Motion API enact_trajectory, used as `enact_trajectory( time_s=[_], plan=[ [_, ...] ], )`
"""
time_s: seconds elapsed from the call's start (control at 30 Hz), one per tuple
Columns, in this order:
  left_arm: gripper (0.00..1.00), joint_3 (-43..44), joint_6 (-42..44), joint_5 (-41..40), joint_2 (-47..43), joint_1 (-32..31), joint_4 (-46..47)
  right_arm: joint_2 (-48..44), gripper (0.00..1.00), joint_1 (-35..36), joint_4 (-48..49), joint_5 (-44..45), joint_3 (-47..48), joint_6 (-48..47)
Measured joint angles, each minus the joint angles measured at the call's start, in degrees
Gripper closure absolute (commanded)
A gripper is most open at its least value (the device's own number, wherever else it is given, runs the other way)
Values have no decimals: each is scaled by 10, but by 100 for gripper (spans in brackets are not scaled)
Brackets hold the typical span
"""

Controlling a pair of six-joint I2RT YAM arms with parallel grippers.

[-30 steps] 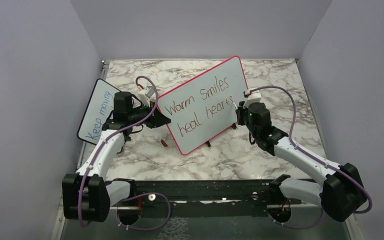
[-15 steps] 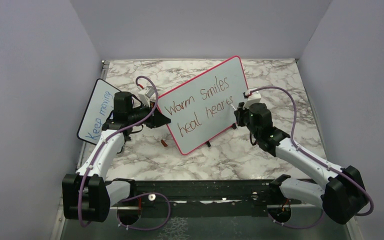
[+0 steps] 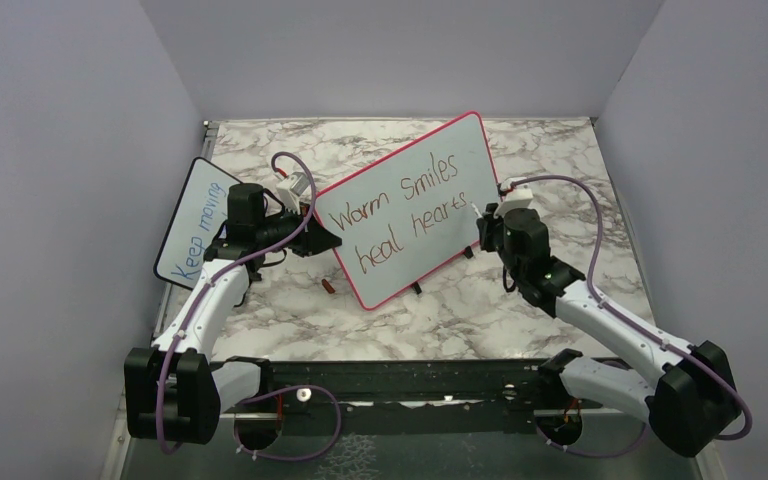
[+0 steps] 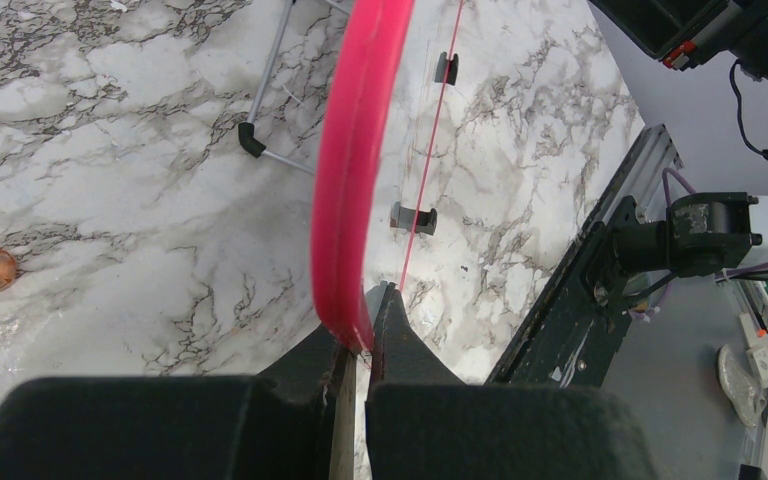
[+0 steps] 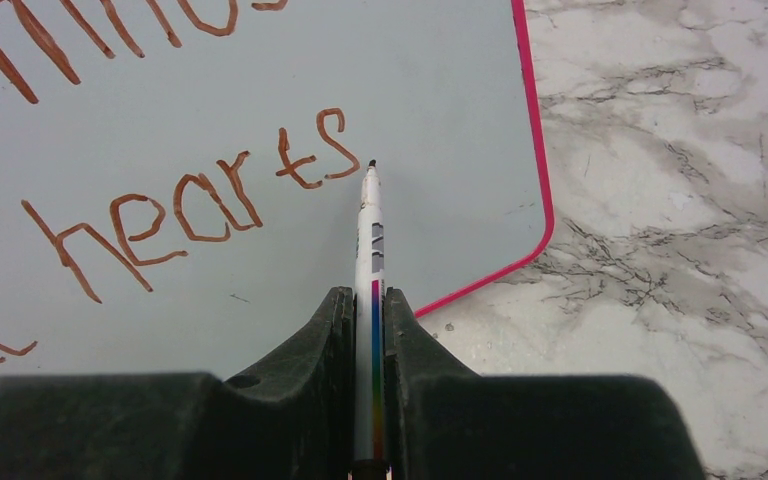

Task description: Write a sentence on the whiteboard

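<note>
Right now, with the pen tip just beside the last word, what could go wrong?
1. The marker tip sits close to the final "s" of the sentence; a sideways drift could smear it or leave a stray line.
2. The left gripper pinches only the thin edge of the whiteboard, so a hard push from the right gripper might twist or tip it.

Pale lavender walls (image 3: 390, 50) on three sides; white grey-veined marble tabletop (image 3: 560, 170); black rail (image 3: 410, 380) along near edge; even light.
</note>
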Motion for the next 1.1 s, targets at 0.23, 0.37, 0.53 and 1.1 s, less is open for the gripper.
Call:
enact_trajectory(
  time_s=[0.23,0.37,0.53,1.1],
  plan=[
    [100,0,0,0,0,0,0,20,100,-6,7,1,0,0],
    [100,0,0,0,0,0,0,36,100,-9,17,0,0,0],
    [100,0,0,0,0,0,0,50,100,-12,28,-2,0,0],
    [81,1,0,-2,0,0,1,-53,100,-14,-24,-3,5,8]
  ],
)
